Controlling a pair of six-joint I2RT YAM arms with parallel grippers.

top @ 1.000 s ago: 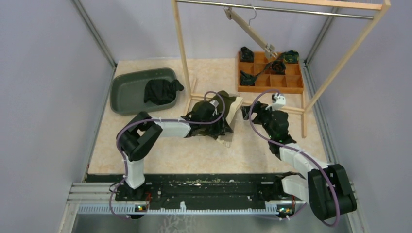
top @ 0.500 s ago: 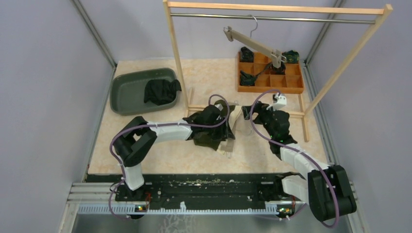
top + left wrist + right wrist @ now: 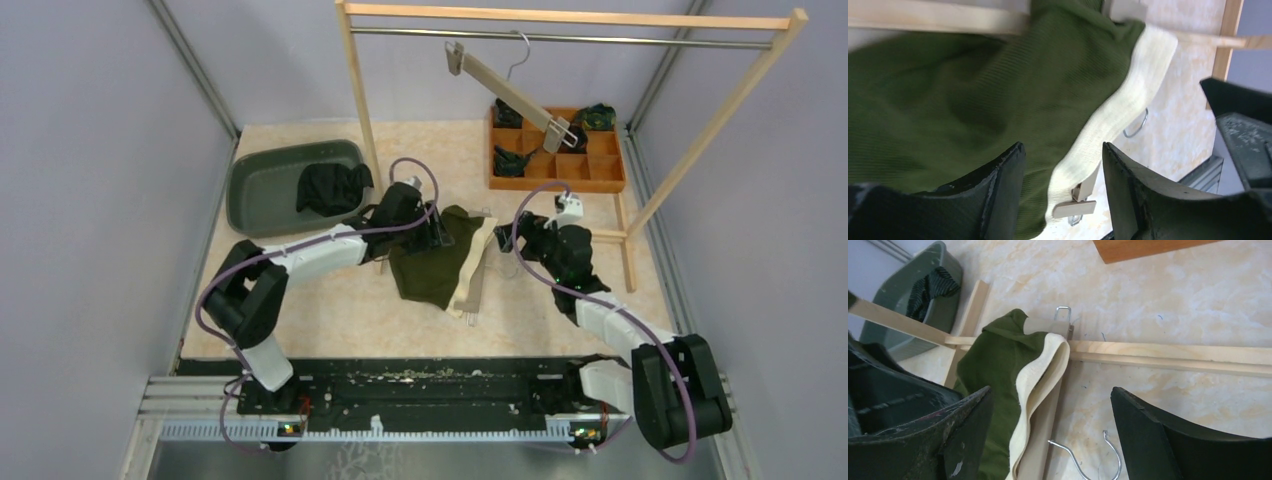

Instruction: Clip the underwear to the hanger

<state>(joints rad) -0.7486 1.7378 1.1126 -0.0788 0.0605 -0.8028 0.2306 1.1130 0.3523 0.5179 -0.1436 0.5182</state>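
The green underwear (image 3: 425, 265) with a cream waistband (image 3: 470, 268) lies on the table, the waistband draped along a wooden clip hanger (image 3: 1040, 440). The hanger's wire hook (image 3: 1100, 457) points toward my right gripper. One clip (image 3: 1075, 207) shows at the waistband's near end and another (image 3: 1063, 320) at its far end; I cannot tell whether either is pinching cloth. My left gripper (image 3: 437, 232) is open at the underwear's far left edge, just above the cloth (image 3: 973, 90). My right gripper (image 3: 517, 240) is open and empty, right of the hanger.
A wooden rack (image 3: 560, 18) stands over the table, its base bar (image 3: 1173, 355) running under the hanger's far end. A second hanger (image 3: 510, 90) hangs tilted on its rail. An orange compartment box (image 3: 600, 172) holds dark rolled garments. A grey tub (image 3: 260, 190) holds a dark garment (image 3: 330, 187).
My left gripper has risen and drawn back a little, still over the underwear, which now lies uncovered and spread. The hanger on the rail has swung. The right gripper has barely moved.
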